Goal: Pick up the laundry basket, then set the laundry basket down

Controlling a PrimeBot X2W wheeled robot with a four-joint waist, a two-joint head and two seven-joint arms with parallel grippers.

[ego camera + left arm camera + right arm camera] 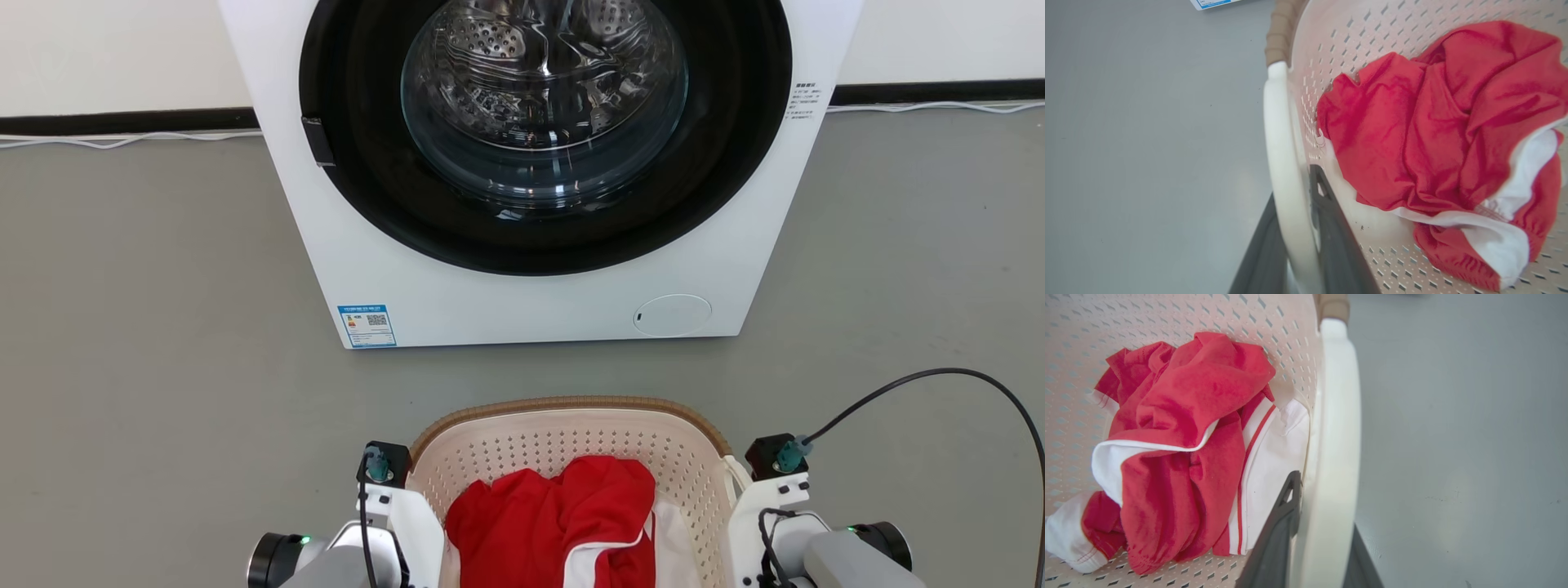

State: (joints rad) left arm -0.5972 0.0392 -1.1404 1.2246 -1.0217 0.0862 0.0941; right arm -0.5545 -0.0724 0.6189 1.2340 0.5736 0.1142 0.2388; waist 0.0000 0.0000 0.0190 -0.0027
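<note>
My left gripper (pixel 1295 192) and right gripper (pixel 1326 504) each clamp a white handle (pixel 1280 139) of the laundry basket (pixel 571 403), one finger inside its wall, one outside. I fear uneven arm motion lets a smooth handle slip, tipping it.

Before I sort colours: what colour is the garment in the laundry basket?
The garment is red with white trim; best in the right wrist view.
</note>
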